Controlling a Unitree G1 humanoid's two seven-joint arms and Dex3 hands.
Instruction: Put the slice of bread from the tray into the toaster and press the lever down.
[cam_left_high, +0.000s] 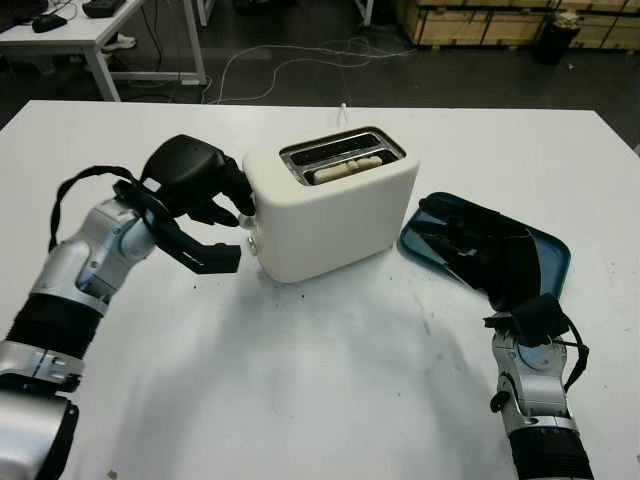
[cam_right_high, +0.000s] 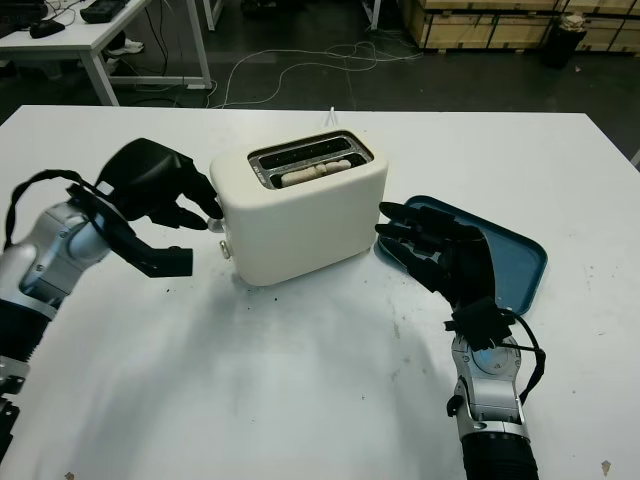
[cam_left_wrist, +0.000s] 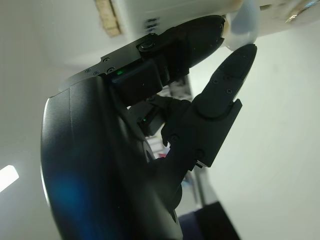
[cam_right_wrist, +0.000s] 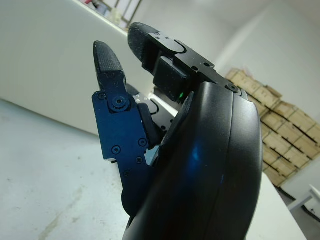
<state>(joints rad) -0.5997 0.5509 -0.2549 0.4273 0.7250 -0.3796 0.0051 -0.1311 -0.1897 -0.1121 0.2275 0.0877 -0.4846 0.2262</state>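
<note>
While the slice of bread (cam_left_high: 343, 170) sits in the toaster (cam_left_high: 335, 215) slot, I see my left hand (cam_left_high: 205, 205) curled at the end face. Left wrist: fingertips (cam_left_wrist: 235, 62) pinch the lever (cam_left_wrist: 245, 22). Right hand (cam_right_high: 440, 255) open over the tray (cam_right_high: 520, 260).

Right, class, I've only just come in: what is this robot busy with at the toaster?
The slice of bread already sits in a slot of the white toaster. The left hand is at the toaster's end, its fingers curled on the small lever there, seemingly pressing it down. The right hand is open, hovering over the blue tray beside the toaster.
</note>
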